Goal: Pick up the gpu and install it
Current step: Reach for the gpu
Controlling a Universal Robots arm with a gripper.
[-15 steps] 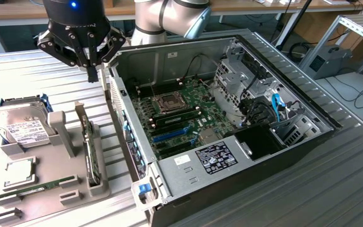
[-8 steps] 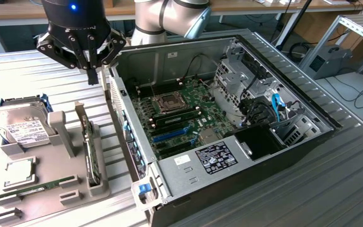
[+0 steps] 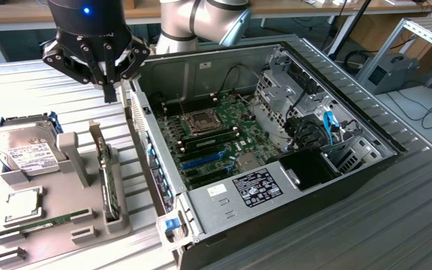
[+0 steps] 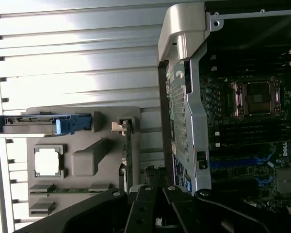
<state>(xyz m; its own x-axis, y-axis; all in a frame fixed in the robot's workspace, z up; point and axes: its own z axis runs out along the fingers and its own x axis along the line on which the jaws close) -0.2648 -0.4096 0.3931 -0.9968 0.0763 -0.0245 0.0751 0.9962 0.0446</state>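
The gpu stands on its long edge in a slot of the grey holder, at the exterior view's left of the open computer case. Its silver bracket points up at the far end. In the wrist view the gpu shows edge on as a thin dark strip. My gripper hangs above the gap between the holder and the case, close to the case's rear wall, with its fingers together and nothing in them. The dark fingers show in the wrist view.
A hard drive in a blue caddy, a processor chip and a green memory stick also sit on the holder. Inside the case lie the motherboard's processor socket and blue card slots. The slatted metal table lies all around.
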